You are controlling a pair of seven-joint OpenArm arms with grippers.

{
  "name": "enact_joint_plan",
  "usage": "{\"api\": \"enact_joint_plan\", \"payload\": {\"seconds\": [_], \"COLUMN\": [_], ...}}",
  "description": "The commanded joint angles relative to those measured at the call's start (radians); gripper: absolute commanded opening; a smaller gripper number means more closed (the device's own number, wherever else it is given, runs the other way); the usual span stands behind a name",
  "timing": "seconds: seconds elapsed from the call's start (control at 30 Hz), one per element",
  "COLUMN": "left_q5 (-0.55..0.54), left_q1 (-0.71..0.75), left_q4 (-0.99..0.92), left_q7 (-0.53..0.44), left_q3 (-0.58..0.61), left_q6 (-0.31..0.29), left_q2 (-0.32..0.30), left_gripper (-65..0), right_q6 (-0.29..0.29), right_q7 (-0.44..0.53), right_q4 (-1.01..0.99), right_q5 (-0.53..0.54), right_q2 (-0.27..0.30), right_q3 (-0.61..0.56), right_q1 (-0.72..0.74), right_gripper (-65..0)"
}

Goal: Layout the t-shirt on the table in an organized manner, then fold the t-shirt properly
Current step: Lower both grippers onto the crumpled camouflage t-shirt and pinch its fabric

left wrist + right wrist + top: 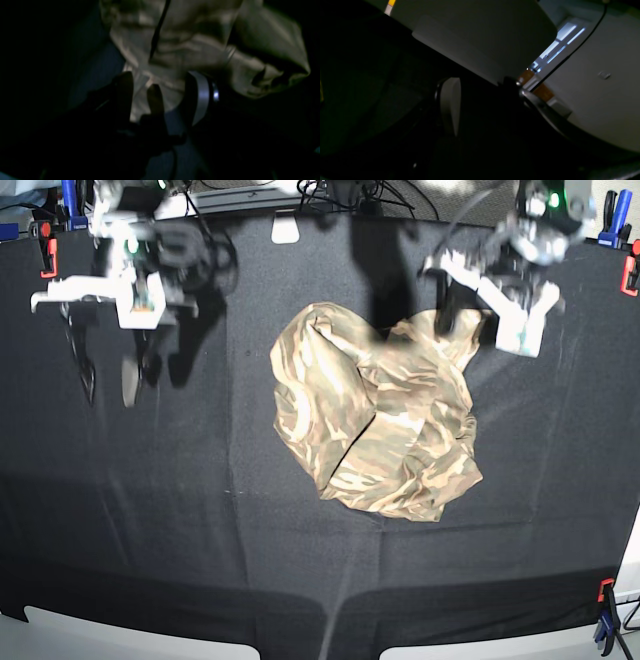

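Left gripper (160,82) hangs w/ jaws parted, nothing clamped, right at the edge of the t-shirt (385,420); crumpled camo cloth lies just ahead of its fingertips (155,97). Right gripper (110,385) is well off to the other side, also released, holding nothing, over bare black surface (150,520). Shirt sits bunched mid-surface, btwn both arms, closer to the left one.
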Motion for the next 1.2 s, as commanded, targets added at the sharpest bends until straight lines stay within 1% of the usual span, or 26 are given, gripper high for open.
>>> {"api": "enact_joint_plan", "payload": {"seconds": [0.0, 0.07, 0.13, 0.2, 0.27, 0.33, 0.37, 0.43, 0.47, 0.57, 0.67, 0.7, 0.73, 0.83, 0.87, 0.9, 1.0, 1.1, 1.13, 1.17], "left_q5": [-0.009, -0.009, -0.008, -0.009, -0.009, -0.009, -0.009, -0.006, -0.005, 0.015, 0.061, 0.067, 0.066, 0.066, 0.066, 0.066, 0.066, 0.066, 0.066, 0.066], "left_q1": [-0.021, -0.062, -0.111, -0.160, -0.204, -0.237, -0.249, -0.260, -0.260, -0.254, -0.254, -0.254, -0.254, -0.254, -0.254, -0.254, -0.254, -0.254, -0.254, -0.254], "left_q4": [0.019, 0.019, 0.019, 0.019, 0.019, 0.019, 0.019, 0.019, 0.019, 0.019, 0.019, 0.019, 0.019, 0.019, 0.019, 0.019, 0.019, 0.019, 0.019, 0.019], "left_q7": [-0.024, -0.024, -0.024, -0.023, -0.023, -0.023, -0.023, -0.024, -0.024, -0.024, -0.024, -0.025, -0.025, -0.024, -0.024, -0.024, -0.024, -0.024, -0.024, -0.024], "left_q3": [-0.001, -0.001, -0.001, -0.001, -0.001, -0.001, -0.001, -0.001, -0.001, -0.001, -0.001, -0.001, -0.001, -0.001, -0.001, -0.001, -0.001, -0.001, -0.001, -0.001], "left_q6": [0.002, 0.002, 0.002, 0.002, 0.002, 0.002, 0.002, 0.002, 0.002, 0.002, 0.002, 0.002, 0.002, 0.002, 0.002, 0.003, 0.003, 0.003, 0.003, 0.002], "left_q2": [-0.004, -0.005, -0.010, -0.009, -0.009, -0.009, -0.009, -0.009, -0.009, -0.009, -0.009, -0.009, -0.009, -0.009, -0.009, -0.009, -0.009, -0.009, -0.009, -0.009], "left_gripper": [-33.9, -33.9, -33.9, -33.9, -33.9, -33.9, -33.9, -33.9, -33.9, -33.8, -33.8, -33.9, -33.8, -33.8, -33.9, -33.9, -33.8, -33.9, -33.8, -33.9], "right_q6": [-0.010, 0.030, 0.109, 0.225, 0.372, 0.509, 0.558, 0.627, 0.650, 0.691, 0.710, 0.726, 0.755, 0.883, 0.917, 0.938, 0.954, 0.956, 0.961, 0.979], "right_q7": [-0.003, -0.083, -0.163, -0.202, -0.218, -0.221, -0.222, -0.220, -0.218, -0.223, -0.292, -0.304, -0.312, -0.319, -0.323, -0.336, -0.385, -0.392, -0.392, -0.388], "right_q4": [0.016, 0.016, 0.016, 0.016, 0.016, 0.016, 0.016, 0.016, 0.016, 0.016, 0.016, 0.016, 0.016, 0.016, 0.016, 0.016, 0.016, 0.016, 0.014, 0.007], "right_q5": [0.009, 0.040, 0.063, 0.063, 0.064, 0.117, 0.153, 0.210, 0.220, 0.223, 0.287, 0.311, 0.331, 0.370, 0.370, 0.369, 0.352, 0.294, 0.280, 0.280], "right_q2": [0.012, 0.012, 0.012, 0.012, 0.012, 0.012, 0.012, 0.012, 0.012, 0.012, 0.012, 0.012, 0.012, 0.011, 0.011, 0.012, 0.012, 0.012, 0.012, 0.012], "right_q3": [0.005, 0.005, 0.005, 0.005, 0.005, 0.001, -0.003, -0.018, -0.028, -0.066, -0.124, -0.147, -0.174, -0.263, -0.295, -0.325, -0.396, -0.431, -0.434, -0.433], "right_q1": [0.023, 0.068, 0.121, 0.175, 0.229, 0.281, 0.305, 0.345, 0.363, 0.414, 0.476, 0.497, 0.520, 0.595, 0.620, 0.644, 0.718, 0.780, 0.799, 0.819], "right_gripper": [-37.4, -37.5, -37.5, -37.5, -37.4, -37.4, -37.4, -37.4, -37.4, -37.4, -37.4, -37.4, -37.4, -37.5, -37.5, -37.5, -37.5, -37.5, -37.6, -38.0]}}
